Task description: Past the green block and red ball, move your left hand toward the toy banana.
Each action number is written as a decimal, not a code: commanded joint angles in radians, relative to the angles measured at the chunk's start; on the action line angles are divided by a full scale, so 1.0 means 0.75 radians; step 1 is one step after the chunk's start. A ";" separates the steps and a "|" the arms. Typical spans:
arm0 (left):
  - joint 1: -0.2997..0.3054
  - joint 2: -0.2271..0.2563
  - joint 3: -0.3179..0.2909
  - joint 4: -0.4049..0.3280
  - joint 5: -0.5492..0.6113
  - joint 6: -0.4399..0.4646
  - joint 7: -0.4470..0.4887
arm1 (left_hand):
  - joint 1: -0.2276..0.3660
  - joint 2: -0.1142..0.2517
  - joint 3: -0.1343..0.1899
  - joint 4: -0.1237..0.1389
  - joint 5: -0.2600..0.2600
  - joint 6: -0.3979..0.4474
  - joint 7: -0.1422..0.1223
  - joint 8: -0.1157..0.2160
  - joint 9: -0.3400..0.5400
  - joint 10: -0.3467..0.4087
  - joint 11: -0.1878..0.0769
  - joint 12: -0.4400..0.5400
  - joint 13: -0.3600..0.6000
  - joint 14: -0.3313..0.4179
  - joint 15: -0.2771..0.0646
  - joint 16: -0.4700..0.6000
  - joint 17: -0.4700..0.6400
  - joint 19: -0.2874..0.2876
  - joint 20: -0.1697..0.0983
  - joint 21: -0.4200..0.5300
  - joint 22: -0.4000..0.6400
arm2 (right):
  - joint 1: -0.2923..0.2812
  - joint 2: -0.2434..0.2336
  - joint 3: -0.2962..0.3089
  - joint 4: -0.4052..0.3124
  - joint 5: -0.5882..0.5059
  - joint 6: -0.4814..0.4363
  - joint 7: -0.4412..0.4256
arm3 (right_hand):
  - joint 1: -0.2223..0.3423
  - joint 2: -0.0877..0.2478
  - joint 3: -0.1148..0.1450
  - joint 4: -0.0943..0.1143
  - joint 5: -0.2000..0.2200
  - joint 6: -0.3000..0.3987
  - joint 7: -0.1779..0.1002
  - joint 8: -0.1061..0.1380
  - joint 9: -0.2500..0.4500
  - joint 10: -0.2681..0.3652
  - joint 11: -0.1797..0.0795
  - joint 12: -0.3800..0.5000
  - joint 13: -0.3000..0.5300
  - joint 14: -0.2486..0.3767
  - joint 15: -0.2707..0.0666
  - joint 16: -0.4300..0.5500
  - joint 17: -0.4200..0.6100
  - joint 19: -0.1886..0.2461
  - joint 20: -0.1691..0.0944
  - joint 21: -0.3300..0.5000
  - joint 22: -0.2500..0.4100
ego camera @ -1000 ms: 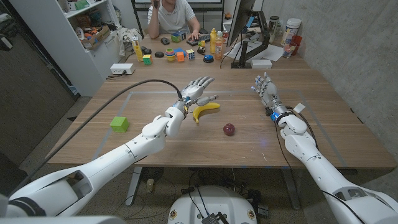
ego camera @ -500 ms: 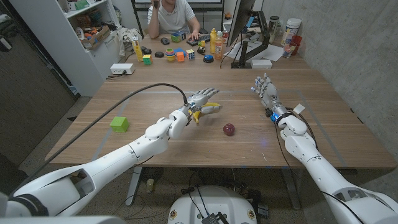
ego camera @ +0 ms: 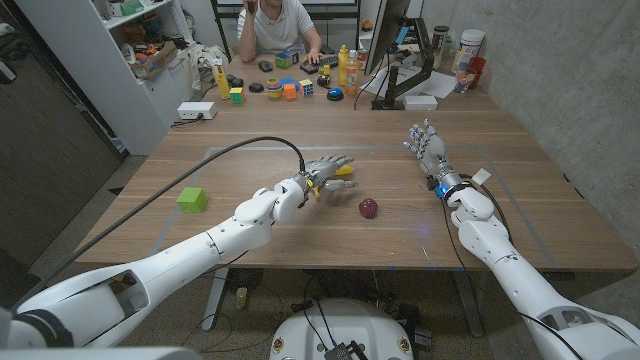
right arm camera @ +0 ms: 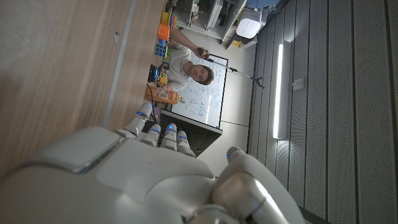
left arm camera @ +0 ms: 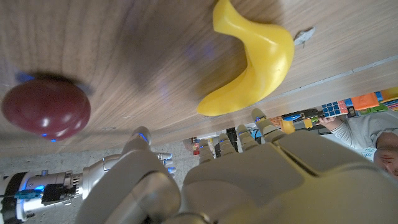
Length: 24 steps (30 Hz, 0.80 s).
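Note:
The yellow toy banana [ego camera: 345, 184] lies at the table's middle, and my left hand [ego camera: 323, 173] hovers low over its near-left part with fingers spread, holding nothing. In the left wrist view the banana [left arm camera: 256, 59] lies on the wood just beyond my left hand [left arm camera: 249, 180]. The dark red ball [ego camera: 369, 208] sits just right of the banana, also seen as the ball [left arm camera: 46, 109]. The green block [ego camera: 192, 199] stands far to the left. My right hand [ego camera: 425, 143] stands at the right with fingers straight, empty.
A person [ego camera: 281, 24] sits behind the table's far edge among several small toys [ego camera: 288, 88] and bottles [ego camera: 347, 70]. A monitor stand [ego camera: 400, 60] rises at the back right. A black cable [ego camera: 215, 150] trails along my left arm.
My left hand has come down and slightly right, from raised behind the banana to low over it, now covering much of it. The right hand, ball and block have stayed put.

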<state>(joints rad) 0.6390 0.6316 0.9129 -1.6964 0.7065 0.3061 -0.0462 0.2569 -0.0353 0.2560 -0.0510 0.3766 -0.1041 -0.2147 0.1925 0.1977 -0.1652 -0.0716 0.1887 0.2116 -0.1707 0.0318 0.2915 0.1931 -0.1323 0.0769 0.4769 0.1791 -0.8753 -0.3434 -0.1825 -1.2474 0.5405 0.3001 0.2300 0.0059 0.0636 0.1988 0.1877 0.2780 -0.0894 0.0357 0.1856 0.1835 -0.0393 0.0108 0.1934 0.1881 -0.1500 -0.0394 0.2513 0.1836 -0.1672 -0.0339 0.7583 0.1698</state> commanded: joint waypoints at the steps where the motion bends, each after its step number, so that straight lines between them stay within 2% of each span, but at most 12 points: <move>1: 0.036 0.032 -0.018 -0.056 0.032 0.043 0.009 | -0.012 0.000 -0.004 0.001 -0.005 -0.018 -0.007 0.003 0.008 -0.025 -0.003 -0.002 0.004 -0.093 -0.001 -0.009 0.007 -0.003 0.000 -0.007 0.008 | -0.035 -0.011 0.008 -0.052 -0.002 -0.016 -0.022 | -0.005 0.138 -0.006 -0.002 0.009 -0.007 0.000 0.005 0.004 -0.009 -0.001 0.001 0.007 0.007 -0.015 -0.003 0.005 -0.036 -0.105 -0.004 0.003; 8: 0.037 0.034 -0.025 -0.056 0.026 0.039 -0.002 | -0.017 0.001 -0.009 0.005 -0.006 -0.033 -0.007 0.000 0.008 -0.034 -0.001 -0.002 0.004 -0.102 -0.005 -0.013 0.008 0.000 -0.006 -0.011 0.008 | -0.040 -0.010 0.011 -0.058 -0.003 -0.018 -0.028 | -0.005 0.138 -0.008 -0.002 0.009 -0.007 0.001 0.005 0.004 -0.009 0.002 0.001 0.007 0.008 -0.014 -0.004 0.004 -0.034 -0.105 -0.011 0.004; 24: 0.011 0.019 -0.024 -0.009 0.006 0.012 -0.010 | -0.022 0.010 -0.014 0.011 -0.007 -0.037 -0.008 0.004 0.009 -0.034 0.002 0.003 0.005 -0.109 -0.006 -0.017 0.008 0.005 -0.014 -0.018 0.009 | -0.005 0.003 0.005 0.001 -0.004 -0.003 -0.009 | -0.006 0.139 -0.013 -0.002 0.009 -0.011 0.001 0.004 0.004 -0.011 0.002 0.000 0.007 0.006 -0.014 -0.008 0.005 -0.032 -0.104 -0.026 0.004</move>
<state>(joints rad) 0.6579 0.6503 0.8958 -1.7225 0.7218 0.3293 -0.0493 0.2437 -0.0299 0.2480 -0.0429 0.3766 -0.1234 -0.2161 0.1925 0.2026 -0.1651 -0.0716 0.1887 0.2115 -0.1707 0.0319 0.2840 0.1980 -0.1269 0.0715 0.4655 0.1841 -0.8971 -0.3481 -0.1761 -1.2744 0.5381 0.2911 0.2144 0.0058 0.0636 0.1906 0.1876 0.2779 -0.0894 0.0357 0.1856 0.1834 -0.0394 0.0108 0.1934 0.1881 -0.1444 -0.0339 0.2475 0.1836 -0.1672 -0.0339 0.7432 0.1698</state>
